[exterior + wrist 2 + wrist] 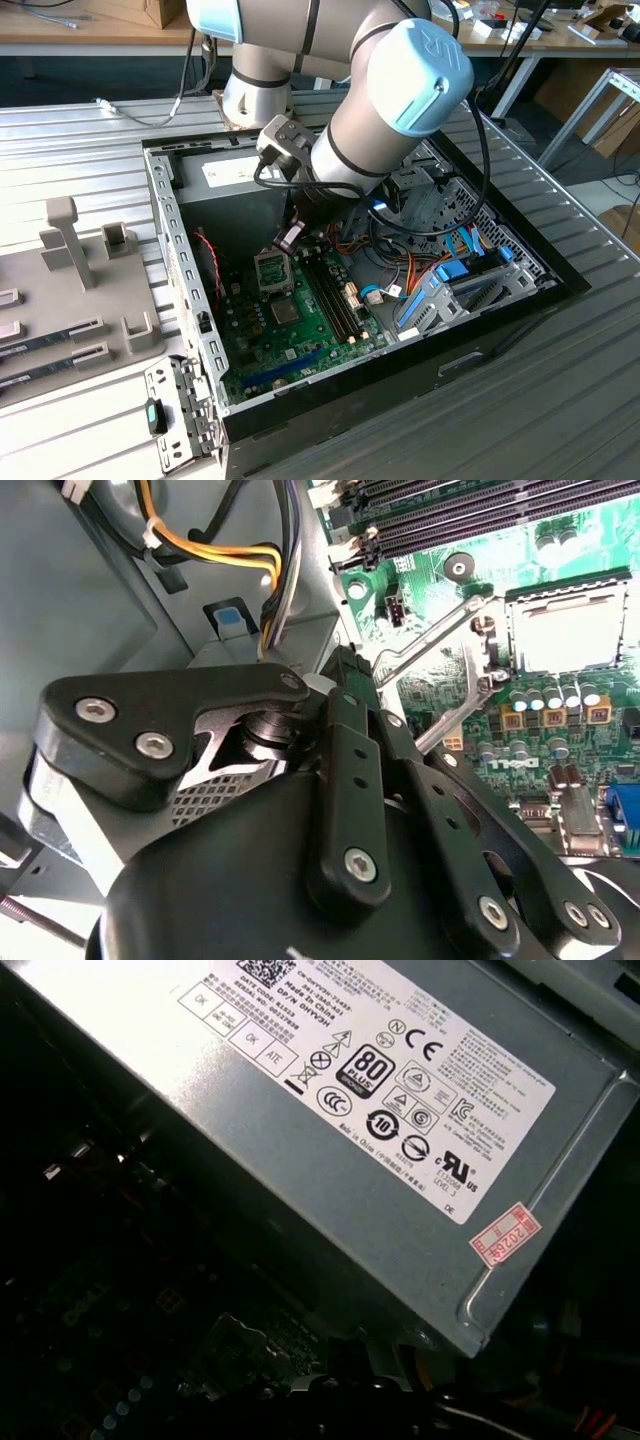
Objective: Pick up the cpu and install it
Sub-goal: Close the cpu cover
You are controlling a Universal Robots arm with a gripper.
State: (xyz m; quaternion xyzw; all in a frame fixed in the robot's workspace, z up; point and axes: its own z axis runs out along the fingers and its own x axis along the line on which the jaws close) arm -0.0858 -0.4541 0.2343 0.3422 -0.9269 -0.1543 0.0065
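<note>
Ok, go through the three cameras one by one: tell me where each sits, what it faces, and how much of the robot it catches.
Exterior view: off the arm, above, looking down into the open computer case; the arm reaches inside over the motherboard.
Second wrist view: on the arm, looking past the gripper linkage at the motherboard and open socket.
First wrist view: on the arm, facing the grey power supply; a dark edge of the robot below.
Shared: exterior and second wrist views both show motherboard and socket.

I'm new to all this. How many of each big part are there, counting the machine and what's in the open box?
Robot arm: 1
Computer case: 1
Green motherboard: 1
Power supply: 1
CPU socket: 1
Total: 5
</note>
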